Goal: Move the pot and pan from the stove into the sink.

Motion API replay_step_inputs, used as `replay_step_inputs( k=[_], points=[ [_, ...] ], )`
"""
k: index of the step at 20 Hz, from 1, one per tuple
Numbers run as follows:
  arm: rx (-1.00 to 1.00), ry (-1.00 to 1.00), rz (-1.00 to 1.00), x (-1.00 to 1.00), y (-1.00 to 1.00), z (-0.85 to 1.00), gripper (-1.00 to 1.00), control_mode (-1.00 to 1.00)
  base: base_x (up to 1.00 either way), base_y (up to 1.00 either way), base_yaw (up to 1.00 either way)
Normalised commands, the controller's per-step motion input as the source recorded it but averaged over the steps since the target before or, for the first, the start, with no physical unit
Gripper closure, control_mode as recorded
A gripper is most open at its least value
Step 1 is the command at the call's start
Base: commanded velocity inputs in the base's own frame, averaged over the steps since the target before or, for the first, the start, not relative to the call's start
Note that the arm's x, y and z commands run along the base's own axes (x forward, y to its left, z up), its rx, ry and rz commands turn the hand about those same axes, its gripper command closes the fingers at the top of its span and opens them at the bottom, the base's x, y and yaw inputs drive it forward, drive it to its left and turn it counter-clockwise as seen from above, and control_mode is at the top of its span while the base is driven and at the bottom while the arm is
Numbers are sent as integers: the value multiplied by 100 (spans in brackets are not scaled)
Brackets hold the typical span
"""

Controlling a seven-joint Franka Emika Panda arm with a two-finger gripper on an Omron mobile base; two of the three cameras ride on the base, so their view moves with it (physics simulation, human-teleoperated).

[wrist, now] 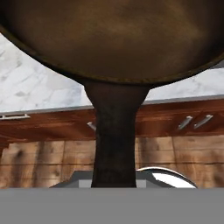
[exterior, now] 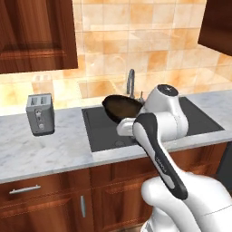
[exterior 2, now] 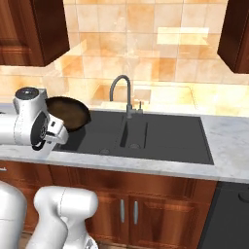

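One item in grip: pan point(wrist: 113, 39), handle clamped between closed jaws of gripper point(exterior: 129, 128). Pan bowl raised over left part of sink point(exterior 2: 165, 141), long axis running outward from hand; lowering required.

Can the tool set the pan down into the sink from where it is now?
Probably yes. The tool, shut on the pan's handle, holds the pan tilted above the sink; the basin below looks free, and the tap stands behind.
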Motion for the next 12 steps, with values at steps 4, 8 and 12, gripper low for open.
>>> replay_step_inputs(
  k=[4, 8, 12],
  points=[
    [-3, 27, 3, 26, 0, -17, 100, -100, 0, 0, 0],
    [-2, 23, 0, 48, 0, -16, 100, -100, 0, 0, 0],
    [-2, 18, 0, 45, 0, -13, 100, -100, 0, 0, 0]
  ],
)
